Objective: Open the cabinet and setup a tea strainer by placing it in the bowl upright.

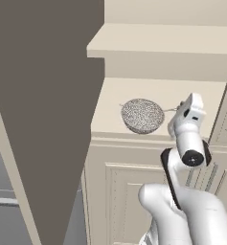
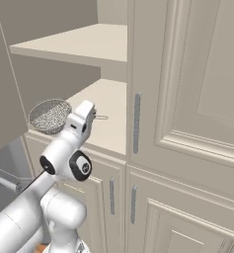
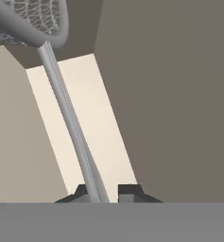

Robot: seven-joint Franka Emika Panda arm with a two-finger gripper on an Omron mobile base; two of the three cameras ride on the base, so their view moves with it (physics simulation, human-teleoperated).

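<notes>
1. The claw [image 3: 103, 193] is clenched on the thin wire handle of the tea strainer [image 1: 142, 115]; in the hand view the handle runs from between the two dark fingertips [image 3: 129, 191] up to the mesh basket at the top left.
2. In the left base view the claw [image 1: 181, 106] sits at the handle's outer end, with the white arm rising to it from below.
3. The tea strainer's basket is over the front part of the lower shelf [image 1: 134, 91], close to the shelf's front edge. Whether the basket rests on the shelf or is lifted just clear cannot be told.
4. The lower shelf belongs to the open cabinet [image 2: 187, 74]. Bare shelf surface extends behind and beside the basket.
5. An upper shelf [image 1: 172, 40] overhangs the space and limits headroom above the strainer.
6. The open cabinet door [image 1: 43, 105] stands at the left, its edge near the basket.
7. At the right, a closed door with a grey bar handle [image 2: 136, 123] borders the opening, just beside the claw [image 2: 91, 114].
</notes>
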